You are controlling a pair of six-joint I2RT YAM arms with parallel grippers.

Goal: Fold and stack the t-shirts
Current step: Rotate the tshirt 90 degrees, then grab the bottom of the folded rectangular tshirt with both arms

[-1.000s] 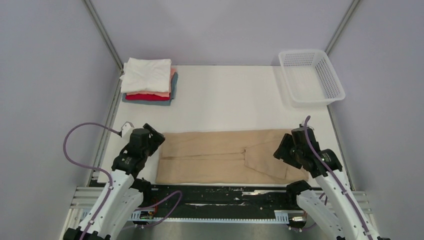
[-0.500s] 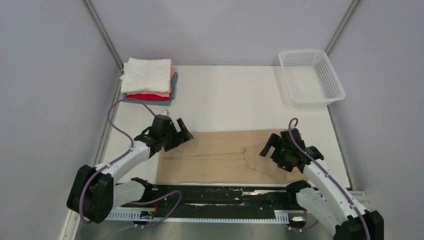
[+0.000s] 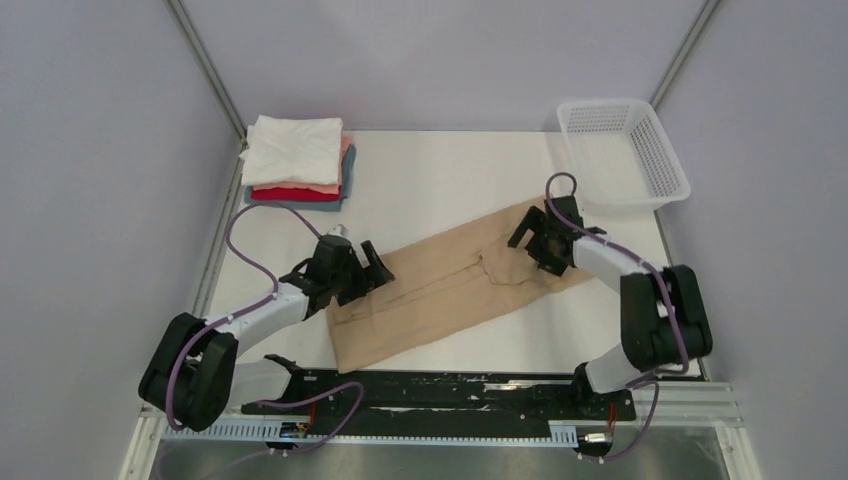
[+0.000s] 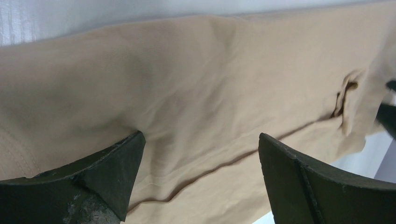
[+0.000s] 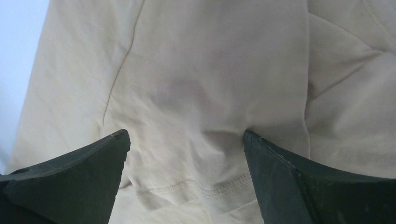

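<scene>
The tan t-shirt (image 3: 450, 282) lies folded into a long strip, slanting from lower left to upper right across the table. My left gripper (image 3: 366, 268) is open with its fingertips pressed on the strip's left end; the cloth fills the left wrist view (image 4: 201, 93). My right gripper (image 3: 531, 238) is open and rests on the strip's upper right end, where a stitched hem shows in the right wrist view (image 5: 187, 102). A stack of folded shirts, white (image 3: 293, 148) on top with pink, red and blue-grey under it, sits at the back left.
A white mesh basket (image 3: 622, 153) stands at the back right corner. Grey walls close in both sides. A black rail (image 3: 450, 390) runs along the table's near edge.
The right arm reached forward over the tan shirt and the left moved right onto it. The shirt turned from lying level along the near edge to slanting, its right end pushed toward the back and slightly left.
</scene>
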